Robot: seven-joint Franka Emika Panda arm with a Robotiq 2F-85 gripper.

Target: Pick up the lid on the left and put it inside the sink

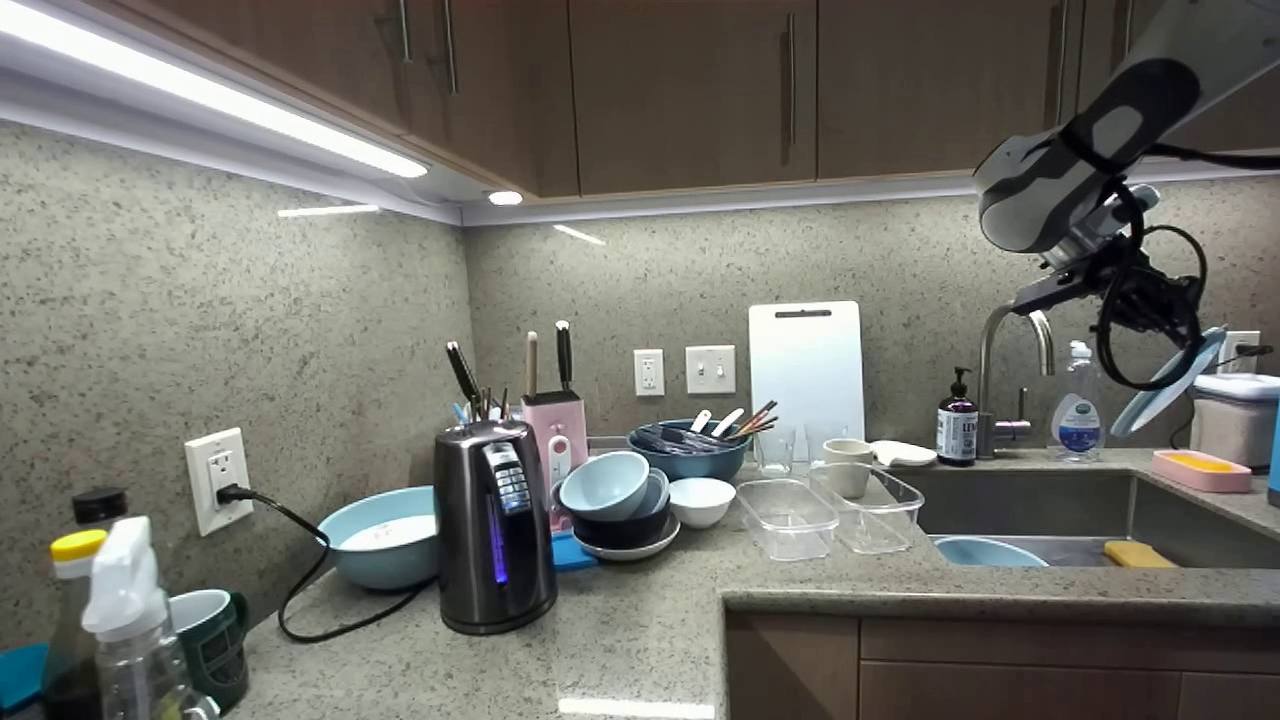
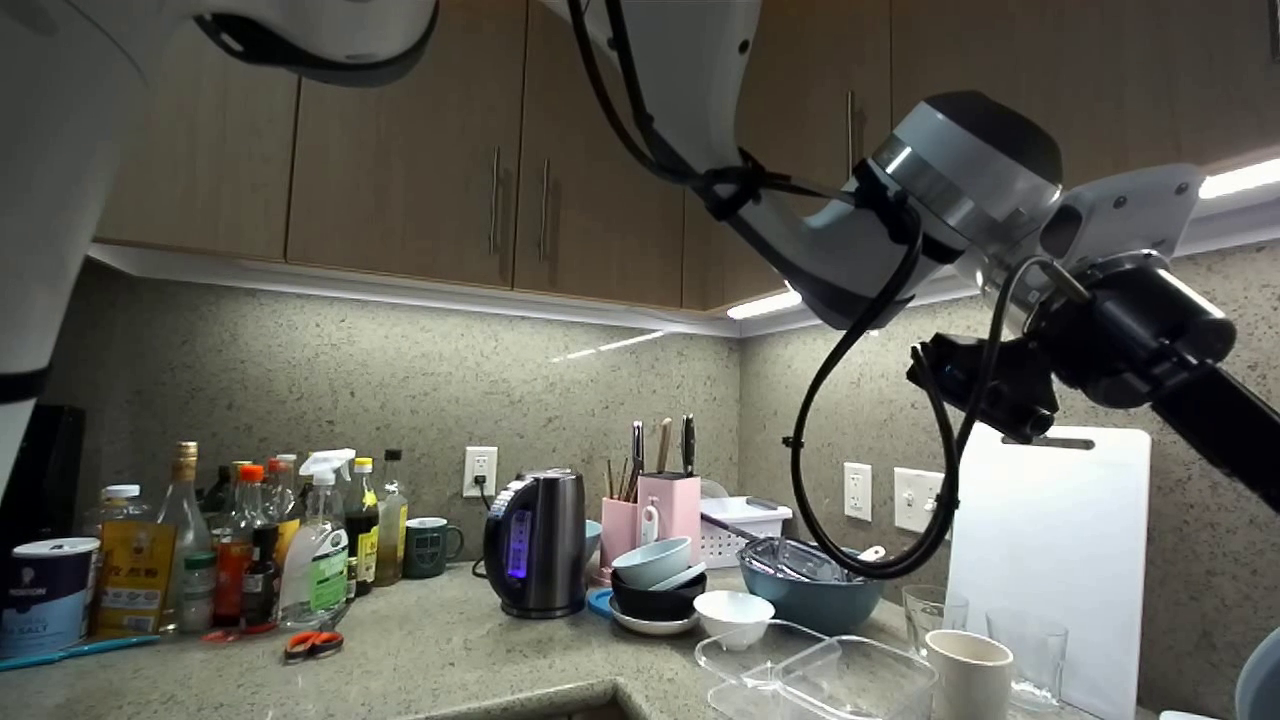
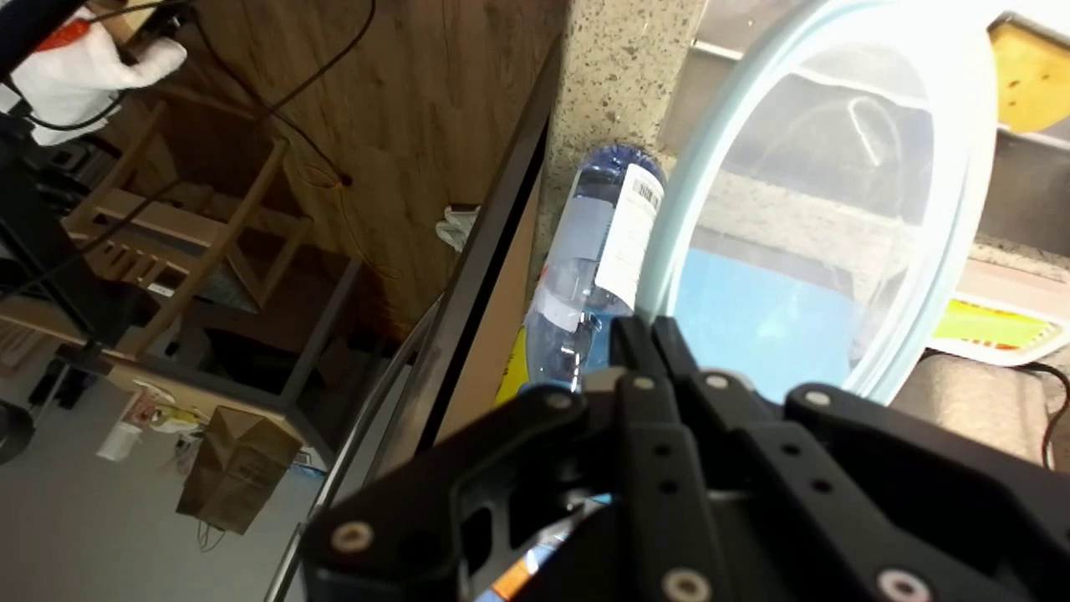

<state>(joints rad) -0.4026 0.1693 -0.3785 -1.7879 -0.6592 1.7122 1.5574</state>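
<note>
pale-blue lid aslant in the gripper

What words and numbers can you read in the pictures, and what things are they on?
"SALT": on the dark blue canister, in an exterior view.
"LEM": on the pump bottle, in an exterior view; the last letter is fuzzy.
Too small or blurred to read: print on the yellow package, spray bottle, green mug, kettle, clear bottle and the wrist view's barcoded bottle.
The lid shows no words I can make out.
</note>
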